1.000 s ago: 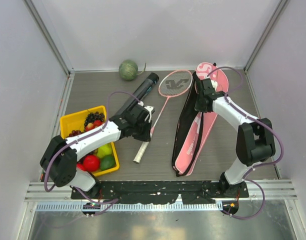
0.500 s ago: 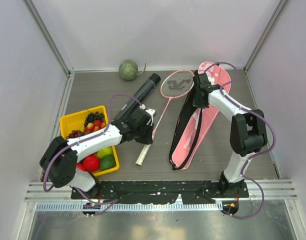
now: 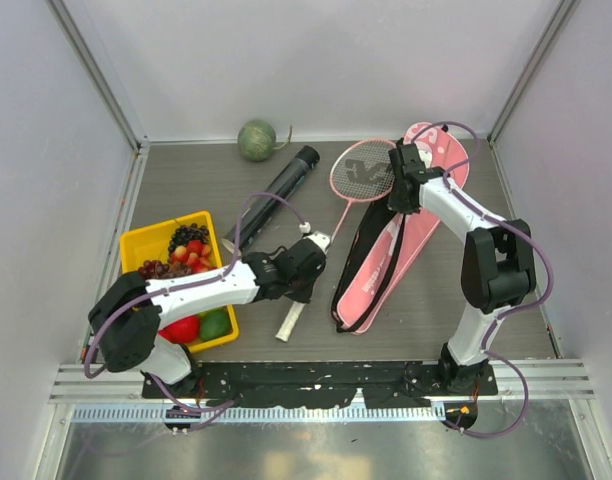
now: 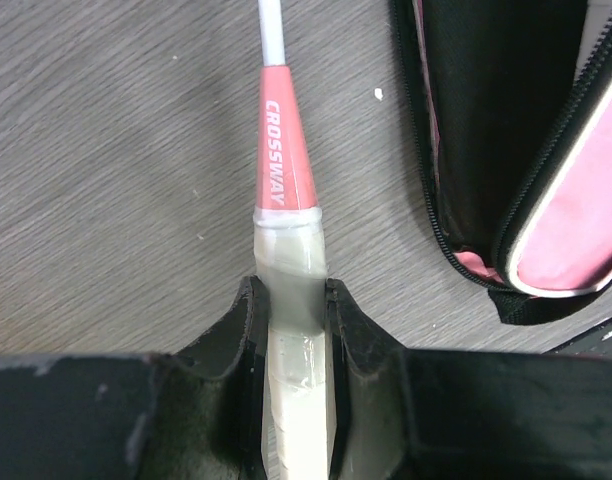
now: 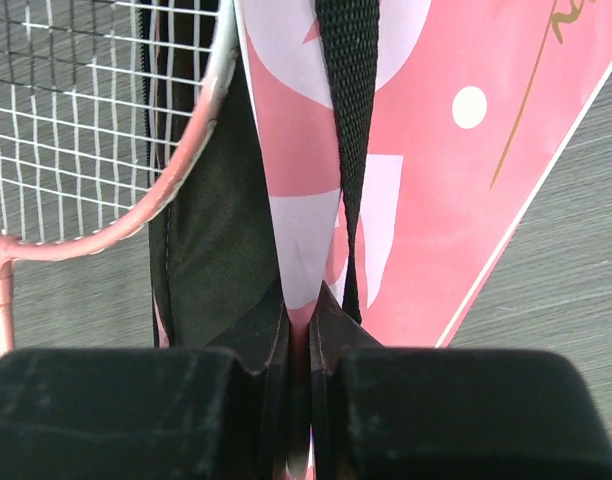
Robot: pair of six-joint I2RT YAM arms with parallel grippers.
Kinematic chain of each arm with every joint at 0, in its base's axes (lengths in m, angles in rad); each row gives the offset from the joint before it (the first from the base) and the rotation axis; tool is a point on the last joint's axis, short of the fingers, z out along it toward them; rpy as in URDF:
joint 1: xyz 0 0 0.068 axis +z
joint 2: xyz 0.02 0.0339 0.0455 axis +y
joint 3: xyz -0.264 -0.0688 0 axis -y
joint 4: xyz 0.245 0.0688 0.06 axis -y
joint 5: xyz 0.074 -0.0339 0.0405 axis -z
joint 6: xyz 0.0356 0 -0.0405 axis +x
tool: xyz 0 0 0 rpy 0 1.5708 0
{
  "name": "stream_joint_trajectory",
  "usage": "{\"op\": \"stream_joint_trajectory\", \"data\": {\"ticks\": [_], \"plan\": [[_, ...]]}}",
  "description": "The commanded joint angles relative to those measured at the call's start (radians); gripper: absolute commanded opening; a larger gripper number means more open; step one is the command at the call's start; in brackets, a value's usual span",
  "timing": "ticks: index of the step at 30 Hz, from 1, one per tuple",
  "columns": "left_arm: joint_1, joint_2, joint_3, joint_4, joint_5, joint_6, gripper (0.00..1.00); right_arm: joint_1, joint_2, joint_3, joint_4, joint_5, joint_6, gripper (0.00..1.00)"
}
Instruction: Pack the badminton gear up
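A pink-framed racket [image 3: 363,170] lies slanted across the table, its head against the open edge of the pink racket bag [image 3: 418,225]. My left gripper [image 3: 308,262] is shut on the racket's white handle [image 4: 289,330], just below the pink cone [image 4: 282,160]. At the bag's far end my right gripper [image 3: 401,188] is shut on the bag's upper flap [image 5: 304,210] and holds it off the lower side. The racket head [image 5: 96,130] shows left of that flap. A long black tube [image 3: 276,195] lies to the left of the racket.
A yellow fruit tray [image 3: 138,242] sits at the near left under my left arm. A green melon [image 3: 256,140] rests by the back wall. The bag's black strap [image 5: 346,100] runs beside the flap. Walls close in three sides.
My left gripper has carried the racket right and nearer, so its head now reaches the bag's opening. The right gripper kept its hold on the flap while the bag shifted slightly left.
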Motion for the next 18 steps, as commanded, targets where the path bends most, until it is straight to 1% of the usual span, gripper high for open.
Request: {"op": "stream_joint_trajectory", "data": {"ticks": [1,4,6,9,12,14,18], "plan": [[-0.077,0.051,0.101,0.025,-0.075,0.040,0.00,0.015,-0.092,-0.013,0.104,-0.051,-0.008,0.05],[-0.123,0.085,0.142,0.033,-0.115,0.053,0.00,0.024,-0.088,-0.025,0.133,-0.112,-0.014,0.05],[-0.137,0.097,0.156,0.044,-0.115,0.053,0.00,0.033,-0.088,-0.042,0.150,-0.142,-0.014,0.05],[-0.140,0.094,0.144,0.088,-0.100,0.063,0.00,0.051,-0.115,-0.106,0.225,-0.207,-0.031,0.05],[-0.140,0.085,0.135,0.107,-0.097,0.105,0.00,0.068,-0.140,-0.154,0.256,-0.224,-0.066,0.05],[-0.142,0.067,0.107,0.122,-0.100,0.134,0.00,0.076,-0.163,-0.171,0.275,-0.220,-0.095,0.05],[-0.157,-0.013,0.011,0.162,-0.130,0.157,0.00,0.074,-0.170,-0.162,0.239,-0.134,-0.120,0.05]]}}
